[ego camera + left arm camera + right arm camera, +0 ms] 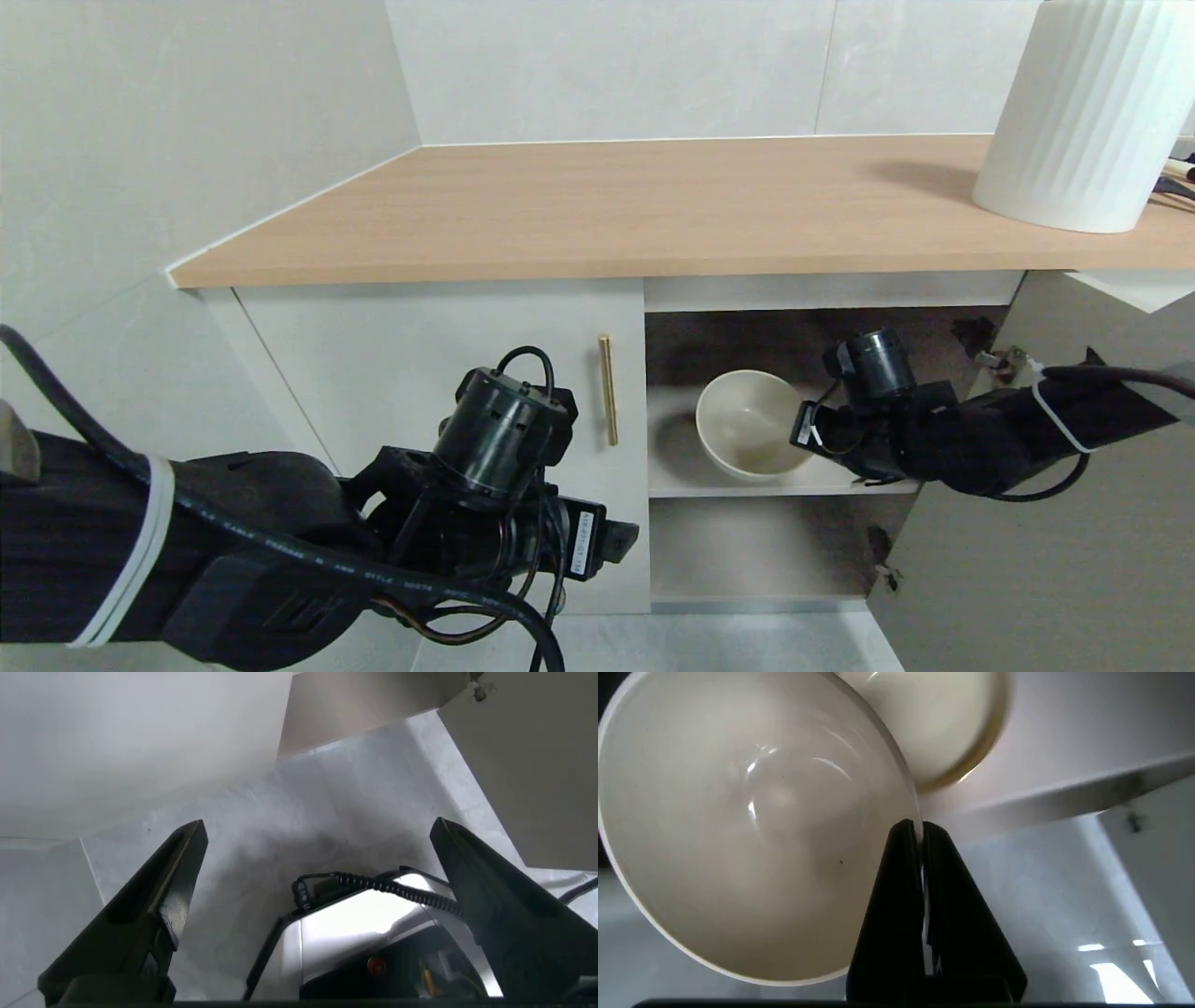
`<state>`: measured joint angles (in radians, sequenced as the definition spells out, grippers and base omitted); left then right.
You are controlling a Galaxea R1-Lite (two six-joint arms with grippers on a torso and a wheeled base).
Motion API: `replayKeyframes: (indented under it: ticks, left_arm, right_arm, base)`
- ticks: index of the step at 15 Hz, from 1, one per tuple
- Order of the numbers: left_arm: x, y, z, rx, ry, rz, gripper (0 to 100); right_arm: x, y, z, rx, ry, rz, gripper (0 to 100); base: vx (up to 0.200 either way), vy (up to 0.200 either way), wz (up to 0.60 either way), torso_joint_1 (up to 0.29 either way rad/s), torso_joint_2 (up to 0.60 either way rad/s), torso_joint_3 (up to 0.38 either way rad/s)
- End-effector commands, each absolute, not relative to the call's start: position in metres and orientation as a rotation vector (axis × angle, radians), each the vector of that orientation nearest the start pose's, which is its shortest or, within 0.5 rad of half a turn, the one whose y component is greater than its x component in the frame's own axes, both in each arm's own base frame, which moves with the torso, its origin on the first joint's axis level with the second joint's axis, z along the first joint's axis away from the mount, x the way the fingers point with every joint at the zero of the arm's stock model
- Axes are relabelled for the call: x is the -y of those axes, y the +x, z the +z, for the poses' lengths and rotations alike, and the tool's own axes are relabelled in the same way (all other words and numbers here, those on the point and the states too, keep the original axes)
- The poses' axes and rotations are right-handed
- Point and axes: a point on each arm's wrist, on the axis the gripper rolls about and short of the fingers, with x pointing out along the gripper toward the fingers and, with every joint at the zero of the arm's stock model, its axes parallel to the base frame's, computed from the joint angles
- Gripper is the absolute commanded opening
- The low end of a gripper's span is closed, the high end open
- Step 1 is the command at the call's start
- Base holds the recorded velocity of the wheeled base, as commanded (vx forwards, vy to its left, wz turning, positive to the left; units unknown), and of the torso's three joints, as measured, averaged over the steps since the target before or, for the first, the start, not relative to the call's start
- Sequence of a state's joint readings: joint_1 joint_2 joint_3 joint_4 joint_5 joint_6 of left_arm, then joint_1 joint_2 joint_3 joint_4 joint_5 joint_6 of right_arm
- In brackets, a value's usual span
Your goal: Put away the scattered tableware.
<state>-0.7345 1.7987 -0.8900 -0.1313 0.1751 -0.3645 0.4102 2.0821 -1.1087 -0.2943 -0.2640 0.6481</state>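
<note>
A cream bowl [745, 425] is tilted on edge over the middle shelf [677, 478] of the open cabinet, its opening facing out. My right gripper [805, 439] reaches into the cabinet and is shut on the bowl's right rim. In the right wrist view the fingers [901, 887] pinch the thin rim of the bowl [757, 812]. Behind it is a second cream rounded dish [948, 719]; what it is cannot be told. My left gripper [320, 831] hangs low in front of the closed left door, open and holding nothing, over the grey floor.
The closed left cabinet door [420, 373] carries a brass handle [608, 389]. The right door [1027, 541] stands swung open beside my right arm. A tall white ribbed container [1083, 112] stands at the right of the wooden countertop [607, 205]. The lower shelf space [756, 551] looks bare.
</note>
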Motion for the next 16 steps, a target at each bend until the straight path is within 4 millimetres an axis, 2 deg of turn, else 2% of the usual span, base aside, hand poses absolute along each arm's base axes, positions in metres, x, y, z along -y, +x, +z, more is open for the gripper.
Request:
replayKeyframes:
  ticks: [1, 8, 16]
  left_arm:
    - [0.203, 0.231, 0.13, -0.785, 0.003, -0.392, 100]
    - [0.203, 0.231, 0.129, -0.787, 0.004, -0.392, 100]
    - [0.203, 0.231, 0.129, -0.789, 0.005, -0.39, 100]
  right_arm:
    - [-0.141, 0.378, 0.077, -0.665, 0.398, -0.128, 0]
    - [-0.127, 0.414, 0.058, -0.618, 0.399, -0.233, 0]
    - [-0.127, 0.424, 0.051, -0.613, 0.4, -0.24, 0]
  base:
    - [0.0, 0.0, 0.0, 0.0, 0.0, 0.0]
    - [0.0, 0.0, 0.0, 0.0, 0.0, 0.0]
    - [0.0, 0.0, 0.0, 0.0, 0.0, 0.0]
